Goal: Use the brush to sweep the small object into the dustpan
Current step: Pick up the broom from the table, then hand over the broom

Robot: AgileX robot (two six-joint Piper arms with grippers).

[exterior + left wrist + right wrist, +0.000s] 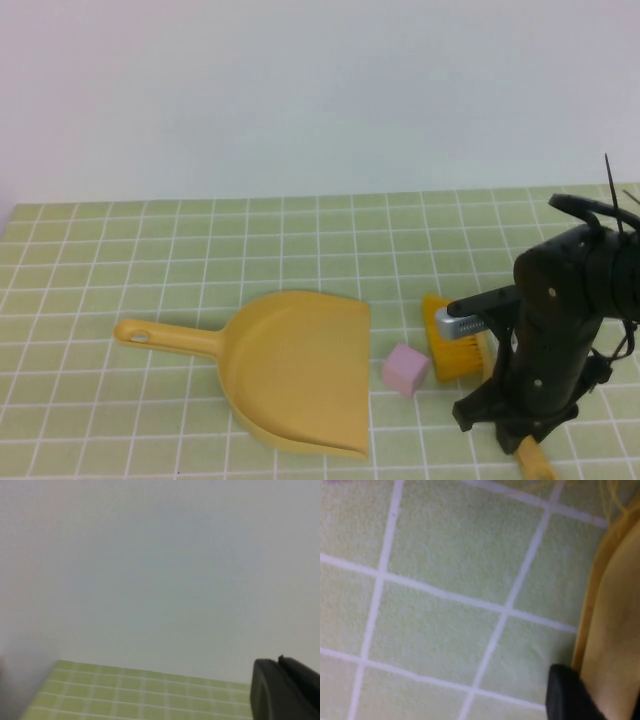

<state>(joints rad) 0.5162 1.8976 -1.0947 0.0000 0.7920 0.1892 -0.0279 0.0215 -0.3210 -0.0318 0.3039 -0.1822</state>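
Note:
A yellow dustpan (290, 370) lies on the green tiled table with its handle pointing left and its open mouth facing right. A small pink cube (406, 369) sits just to the right of the mouth. The brush (457, 345), with yellow bristles, rests on the table right beside the cube on its right. My right gripper (512, 415) is shut on the brush's yellow handle (615, 620), low near the front edge; one dark finger (567, 695) presses against it. My left gripper (285, 690) shows only in the left wrist view, raised and facing the wall.
The green tiled mat (200, 250) stretches behind and to the left of the dustpan. A plain white wall (320, 90) stands at the back. The right arm's black body (560, 320) rises over the front right corner.

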